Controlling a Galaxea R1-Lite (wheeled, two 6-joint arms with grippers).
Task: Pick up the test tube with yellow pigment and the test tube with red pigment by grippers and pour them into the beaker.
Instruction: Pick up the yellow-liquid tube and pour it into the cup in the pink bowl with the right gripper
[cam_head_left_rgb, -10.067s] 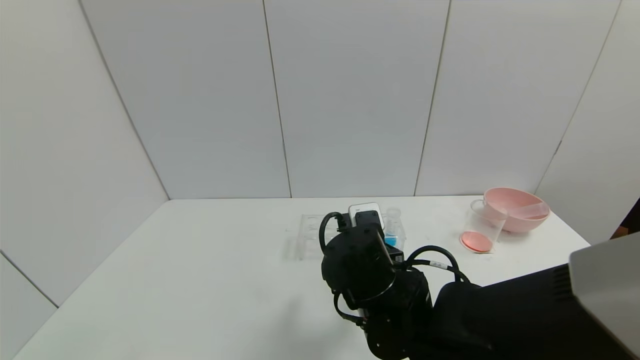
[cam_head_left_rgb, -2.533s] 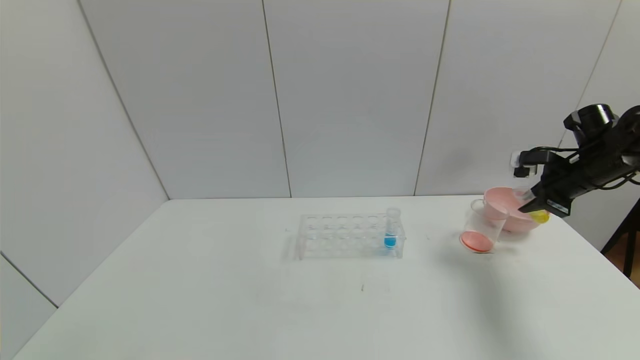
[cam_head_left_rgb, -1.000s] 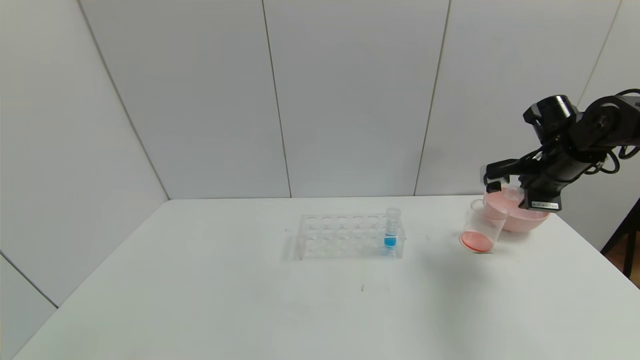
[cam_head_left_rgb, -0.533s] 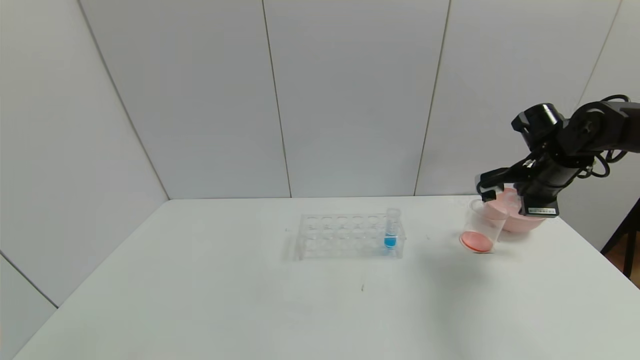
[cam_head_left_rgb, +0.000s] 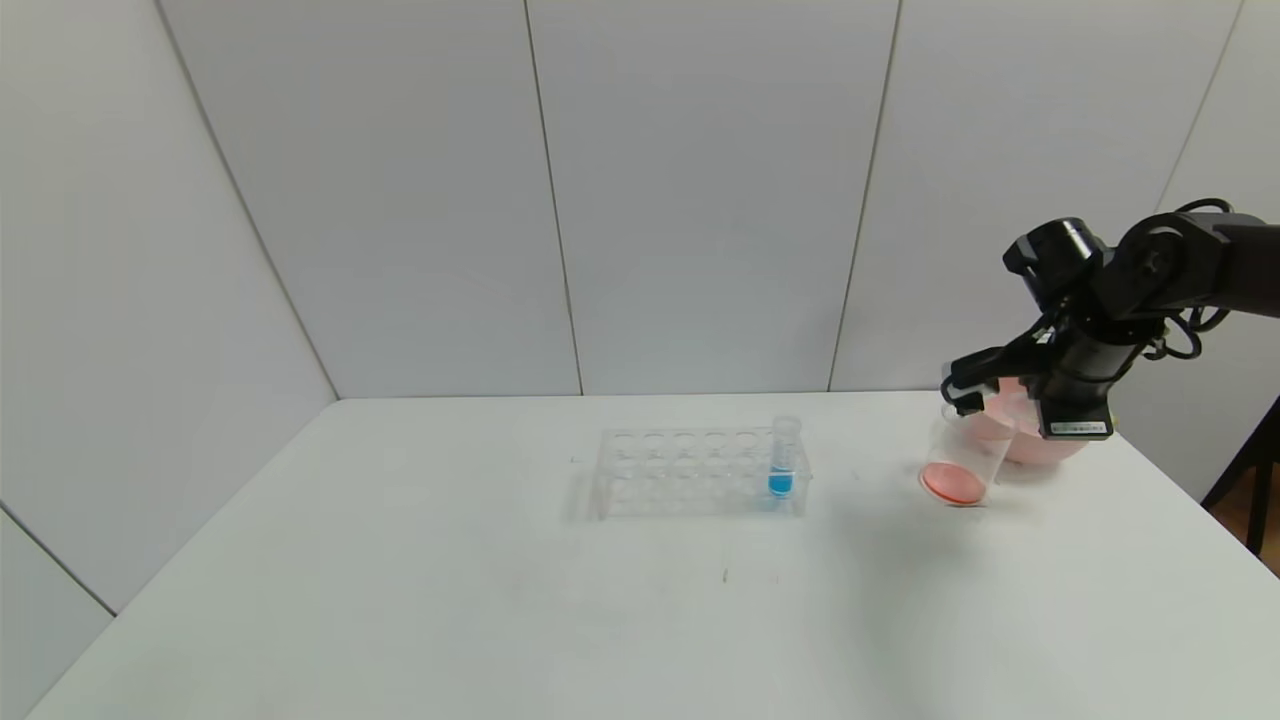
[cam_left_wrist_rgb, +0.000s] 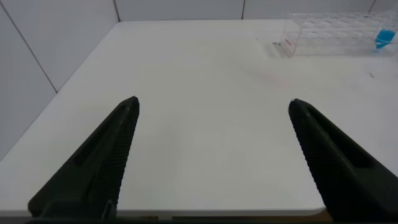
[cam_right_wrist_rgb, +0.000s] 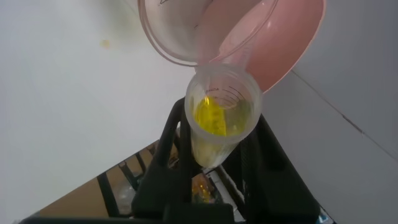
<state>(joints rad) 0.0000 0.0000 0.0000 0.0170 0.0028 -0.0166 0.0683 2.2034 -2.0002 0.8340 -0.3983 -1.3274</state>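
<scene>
Items as I read them from my station:

- Right hand (cam_right_wrist_rgb: 214, 165): raised over the far right of the desk (cam_head_left_rgb: 500, 600), beside the beaker's rim; its fingers (cam_right_wrist_rgb: 171, 149) are clamped on the test tube with yellow pigment (cam_right_wrist_rgb: 221, 118).
- Yellow tube: tipped with its mouth at the beaker, yellow liquid visible inside through the open mouth.
- Beaker (cam_head_left_rgb: 962, 458): upright on the desk, a red-orange layer at its bottom, touching or just in front of the pink bowl (cam_head_left_rgb: 1030, 440).
- Test tube with red pigment: I cannot pick it out in any view.
- Clear rack (cam_head_left_rgb: 695, 472): mid-desk, well apart from the beaker, one blue-tipped tube (cam_head_left_rgb: 782, 468) standing at its right end.
- Left hand (cam_left_wrist_rgb: 211, 158): well above desk height, just off the desk's near edge, fingers spread wide, holding nothing.
</scene>
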